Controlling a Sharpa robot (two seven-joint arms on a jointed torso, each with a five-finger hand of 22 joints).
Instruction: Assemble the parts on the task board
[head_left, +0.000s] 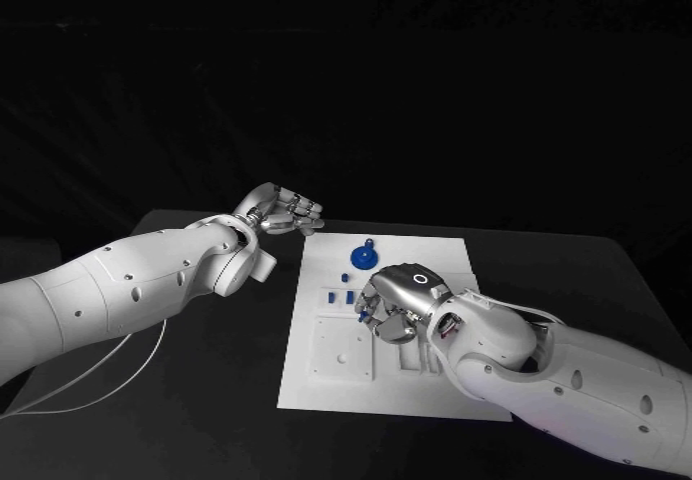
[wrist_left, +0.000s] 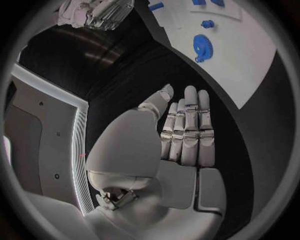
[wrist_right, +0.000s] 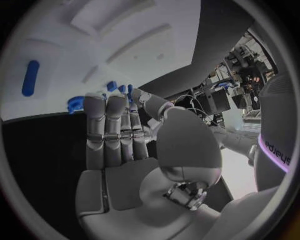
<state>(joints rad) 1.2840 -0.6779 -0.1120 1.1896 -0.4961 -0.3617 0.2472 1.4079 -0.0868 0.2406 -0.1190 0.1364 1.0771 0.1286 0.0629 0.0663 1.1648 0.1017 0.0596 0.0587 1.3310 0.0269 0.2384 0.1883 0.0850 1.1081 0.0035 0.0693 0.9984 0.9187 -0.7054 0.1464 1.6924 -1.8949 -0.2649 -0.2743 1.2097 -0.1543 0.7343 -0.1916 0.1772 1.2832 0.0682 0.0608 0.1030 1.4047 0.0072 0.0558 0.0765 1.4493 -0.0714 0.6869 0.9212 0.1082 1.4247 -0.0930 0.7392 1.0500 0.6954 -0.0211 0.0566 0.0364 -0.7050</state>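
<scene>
the right hand (head_left: 392, 305) hovers low over the middle of the task board (head_left: 332, 385), which lies in the centre of the surface (head_left: 188, 400). in the head view its fingers (wrist_right: 105, 131) are curled with a small blue part between their tips and the thumb, so it is closed and grasping that part. just beyond it on the board lie a few small blue parts (head_left: 339, 296), and farther on, near the board's far edge, sits a round blue gear-like part (head_left: 361, 257) with a small knob on its far side.

the left hand (head_left: 284, 212) is raised beyond the board's far left corner, over the surface; its fingers (wrist_left: 189, 131) are flat and together, released, with nothing in them.

the step in hand looks like the right hand carrying the small blue part in its fingertips over the board. to do that well, it should lower slowly, keep the piece pinched between its fingertips, and set it down straight so the neighbouring pieces are not knocked. which slot it belongs in cannot be told from here. the left hand would do best to keep off the board, or steady its far left corner if the board slides.
</scene>
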